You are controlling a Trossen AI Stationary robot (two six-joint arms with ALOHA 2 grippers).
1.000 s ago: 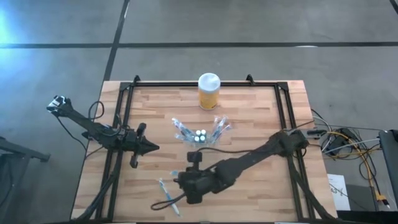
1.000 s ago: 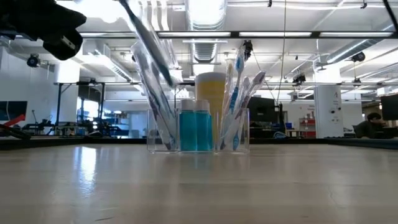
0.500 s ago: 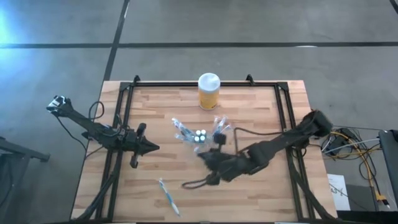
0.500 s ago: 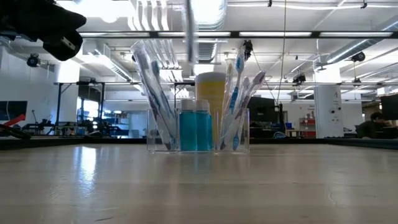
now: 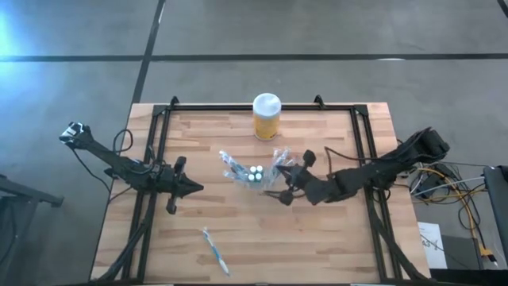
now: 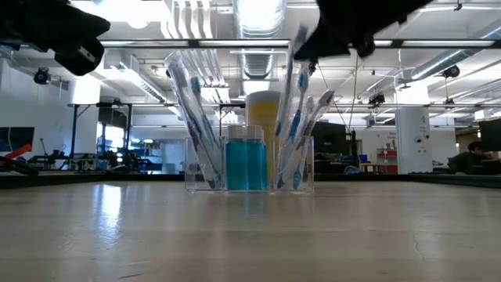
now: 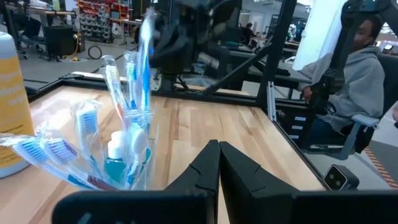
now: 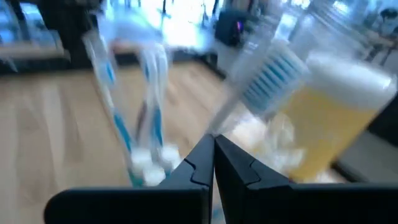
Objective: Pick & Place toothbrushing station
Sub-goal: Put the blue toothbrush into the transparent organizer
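Mid-table, clear holder (image 5: 255, 172) fanning blue-and-white toothbrushes (image 6: 296, 125), right end effector (image 5: 279, 187) pinching one, left end effector (image 5: 196, 188) pressed together.

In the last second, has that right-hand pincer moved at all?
Yes. The right pincer has travelled from near the loose toothbrush at the table's front up beside the clear holder.

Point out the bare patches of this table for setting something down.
Bare wood lies between the holder and the loose toothbrush, and at the near right corner. Crowded: the centre, where the right gripper sits by the holder, yellow jar behind. Left gripper waits left.
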